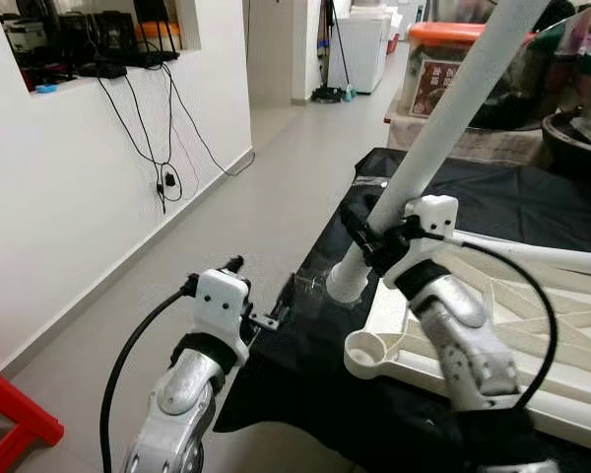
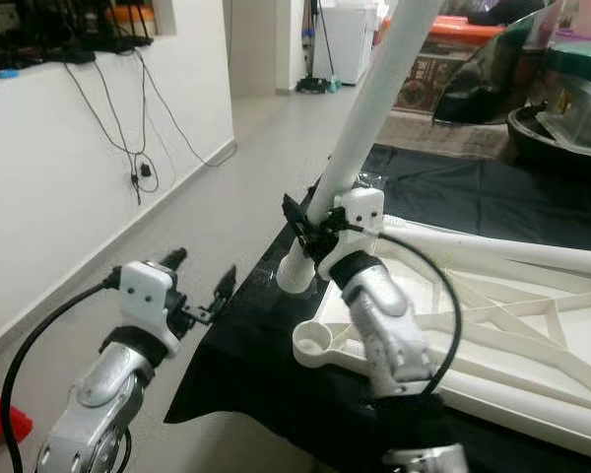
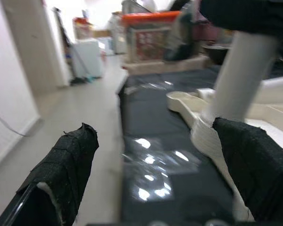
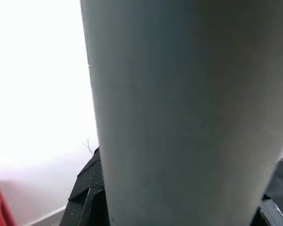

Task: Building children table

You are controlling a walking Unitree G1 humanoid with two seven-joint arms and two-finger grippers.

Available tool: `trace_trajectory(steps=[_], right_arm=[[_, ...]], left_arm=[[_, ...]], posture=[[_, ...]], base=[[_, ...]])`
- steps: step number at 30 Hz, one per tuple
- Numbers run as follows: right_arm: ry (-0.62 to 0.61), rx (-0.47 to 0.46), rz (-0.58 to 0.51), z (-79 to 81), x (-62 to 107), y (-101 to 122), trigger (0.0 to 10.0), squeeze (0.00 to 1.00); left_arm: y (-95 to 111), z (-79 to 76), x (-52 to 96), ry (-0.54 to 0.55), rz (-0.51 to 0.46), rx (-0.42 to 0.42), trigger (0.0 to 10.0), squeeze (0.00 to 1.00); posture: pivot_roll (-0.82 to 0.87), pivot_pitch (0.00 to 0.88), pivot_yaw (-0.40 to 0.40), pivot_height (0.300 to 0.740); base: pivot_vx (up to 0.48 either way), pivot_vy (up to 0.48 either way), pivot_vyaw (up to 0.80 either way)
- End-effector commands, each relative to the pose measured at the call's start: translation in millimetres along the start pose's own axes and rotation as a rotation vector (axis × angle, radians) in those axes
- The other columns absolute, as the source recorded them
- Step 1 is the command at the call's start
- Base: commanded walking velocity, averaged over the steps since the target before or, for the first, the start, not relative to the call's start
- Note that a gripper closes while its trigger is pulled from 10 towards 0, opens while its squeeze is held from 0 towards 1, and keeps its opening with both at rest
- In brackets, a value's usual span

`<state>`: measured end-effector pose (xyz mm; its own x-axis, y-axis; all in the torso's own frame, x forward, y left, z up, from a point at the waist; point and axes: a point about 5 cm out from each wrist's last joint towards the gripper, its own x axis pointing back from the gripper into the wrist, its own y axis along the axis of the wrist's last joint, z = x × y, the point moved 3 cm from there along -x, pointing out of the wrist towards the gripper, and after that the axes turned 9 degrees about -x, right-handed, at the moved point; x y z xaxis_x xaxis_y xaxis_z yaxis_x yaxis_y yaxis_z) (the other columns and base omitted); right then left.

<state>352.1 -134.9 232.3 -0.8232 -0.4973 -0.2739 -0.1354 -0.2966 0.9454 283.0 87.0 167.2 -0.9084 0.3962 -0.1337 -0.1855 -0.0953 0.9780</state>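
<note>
A low surface covered by a black cloth (image 1: 532,212) carries the parts. On it lies the white table top (image 1: 532,335), upside down, its ribbed underside showing, with one round corner socket (image 1: 369,347) near the cloth's near left corner. A long white leg (image 1: 443,128) is held tilted at the top's left edge, its lower end (image 1: 347,281) hanging above the cloth just beyond that socket and its upper end leaning away to the right.

The right gripper (image 1: 372,232) is clenched around the lower part of the leg, its black fingers wrapped on either side of the tube; in the right wrist view the leg (image 4: 188,113) stands close before the camera with a dark finger (image 4: 87,193) at its edge.

The left gripper (image 2: 199,286) hangs just off the cloth's left edge, over the grey floor (image 1: 266,168), released and holding nothing. In the left wrist view its two padded fingers (image 3: 68,165) stand well apart, with the leg's foot and the shiny cloth between and beyond them.

A white wall (image 1: 69,197) runs along the left with black cables (image 1: 163,148) hanging from a shelf. A red object (image 1: 5,414) sits on the floor at the near left.
</note>
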Motion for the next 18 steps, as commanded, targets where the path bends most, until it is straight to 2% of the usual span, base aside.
trace_trajectory(steps=[1,4,6,8,10,11,12,14,18], right_arm=[[0.040,-0.043,0.006,-7.1,0.9,6,10.0,0.00],[0.069,-0.059,0.023,-15.0,2.4,11,10.0,0.00],[0.138,-0.078,0.049,-19.5,3.1,14,10.0,0.00],[0.138,-0.078,0.049,-19.5,3.1,14,10.0,0.00],[0.262,-0.108,0.086,-16.8,6.0,18,10.0,0.00],[0.262,-0.108,0.086,-16.8,6.0,18,10.0,0.00],[0.382,-0.134,0.118,-11.7,9.6,20,10.0,0.00],[0.421,-0.141,0.128,-9.6,11.0,21,10.0,0.00],[0.597,-0.143,0.186,-1.6,17.8,25,10.0,0.00]], left_arm=[[0,-7.0,6.9,-0.072,0.008,0.044,10.0,0.00],[-2,-9.3,14.1,-0.100,0.019,0.055,10.0,0.00],[-3,-14.6,21.3,-0.145,0.033,0.070,10.0,0.00],[-3,-14.6,21.3,-0.145,0.033,0.070,10.0,0.00],[-1,-25.6,31.4,-0.229,0.041,0.106,10.0,0.00],[-1,-25.6,31.4,-0.229,0.041,0.106,10.0,0.00],[2,-34.5,39.2,-0.292,0.045,0.141,10.0,0.00],[3,-36.8,41.5,-0.308,0.047,0.151,10.0,0.00],[5,-43.1,50.9,-0.374,0.061,0.186,10.0,0.00]], posture=[[0.04,0.103,-0.015,0.740],[0.05,0.118,-0.015,0.740],[0.06,0.146,-0.012,0.740],[0.06,0.146,-0.012,0.740],[0.07,0.185,-0.005,0.740],[0.07,0.185,-0.005,0.740],[0.09,0.208,0.003,0.740],[0.09,0.208,0.003,0.740],[0.10,0.230,0.014,0.740]], base=[[0.000,0.000,0.00],[0.000,0.000,0.00],[0.000,0.000,0.00],[0.000,0.000,0.00],[0.000,0.000,0.00],[0.000,0.000,0.00],[0.000,0.000,0.00],[0.000,0.000,0.00],[0.000,0.000,0.00]])
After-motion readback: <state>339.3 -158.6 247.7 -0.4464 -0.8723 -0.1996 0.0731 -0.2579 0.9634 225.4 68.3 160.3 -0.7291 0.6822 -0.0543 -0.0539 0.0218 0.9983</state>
